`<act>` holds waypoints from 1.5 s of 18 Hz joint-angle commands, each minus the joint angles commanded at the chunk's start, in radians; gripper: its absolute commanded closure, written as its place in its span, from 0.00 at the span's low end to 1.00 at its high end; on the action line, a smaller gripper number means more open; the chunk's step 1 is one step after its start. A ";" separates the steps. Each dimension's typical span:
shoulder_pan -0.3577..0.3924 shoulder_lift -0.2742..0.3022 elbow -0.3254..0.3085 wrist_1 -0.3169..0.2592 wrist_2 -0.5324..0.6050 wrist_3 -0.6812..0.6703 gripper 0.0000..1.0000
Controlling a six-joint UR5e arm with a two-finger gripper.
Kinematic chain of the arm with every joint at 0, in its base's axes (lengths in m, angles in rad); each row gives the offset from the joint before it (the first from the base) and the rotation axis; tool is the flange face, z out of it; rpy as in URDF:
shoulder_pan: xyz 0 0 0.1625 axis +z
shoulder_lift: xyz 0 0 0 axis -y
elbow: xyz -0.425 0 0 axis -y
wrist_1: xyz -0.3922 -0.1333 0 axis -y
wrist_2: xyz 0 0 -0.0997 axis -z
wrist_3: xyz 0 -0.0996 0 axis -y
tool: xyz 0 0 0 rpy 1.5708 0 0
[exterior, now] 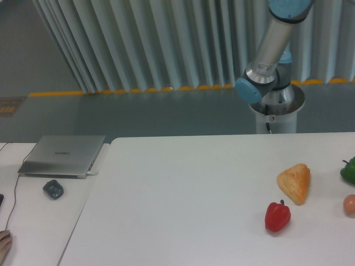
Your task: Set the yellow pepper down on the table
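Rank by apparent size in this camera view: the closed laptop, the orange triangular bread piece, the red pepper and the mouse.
1. Laptop, clearly largest.
2. Orange triangular bread piece.
3. Red pepper, only slightly smaller than the bread; close call.
4. Mouse, smallest.

Premises presenting as a robotics lab: robot arm [275,41] standing behind white tabletop [183,194], closed laptop [64,155] sitting on adjacent desk [33,221].

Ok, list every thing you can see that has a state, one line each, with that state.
Glossy red bell pepper: upright on the large white tabletop, untouched.
Orange-yellow triangular bread-like piece: lying on the tabletop, apart from the red pepper.
Dark green item: at the right edge, cut off.
Silver laptop: lid closed, on the side desk.
Dark mouse: beside the laptop.
Yellow pepper: not in view.
Gripper: not in view.
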 joint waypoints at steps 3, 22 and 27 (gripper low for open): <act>0.011 -0.020 -0.002 0.020 -0.012 -0.027 0.00; -0.003 -0.078 -0.011 0.064 -0.008 -0.169 0.24; -0.006 -0.083 -0.011 0.063 -0.008 -0.166 0.78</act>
